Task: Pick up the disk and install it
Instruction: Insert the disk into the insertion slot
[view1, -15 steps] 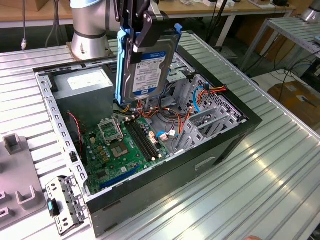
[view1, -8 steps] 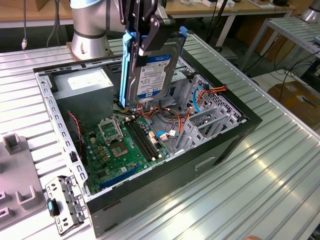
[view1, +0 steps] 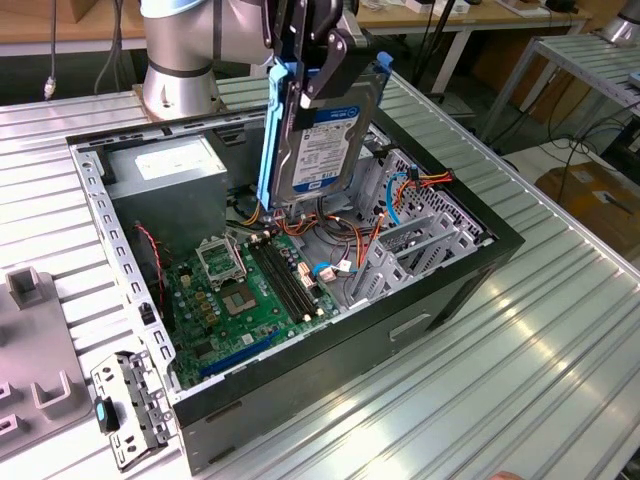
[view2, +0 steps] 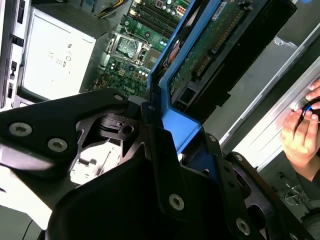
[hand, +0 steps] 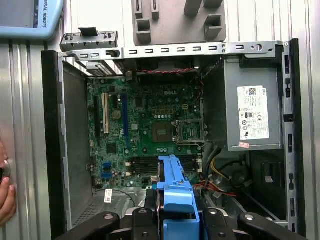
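Gripped the disk (view1: 325, 140) by its upper end in jaws closed tight on it, hanging over the open computer case (view1: 330, 375). Called for a slow, square descent, clear of the case's cables (view1: 428, 180). Stood on end, long axis vertical, label toward the case's black wall.

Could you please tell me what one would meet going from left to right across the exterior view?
In order: grey fixture → bracket with a blue latch → CPU socket → disk → drive cage → cardboard box.
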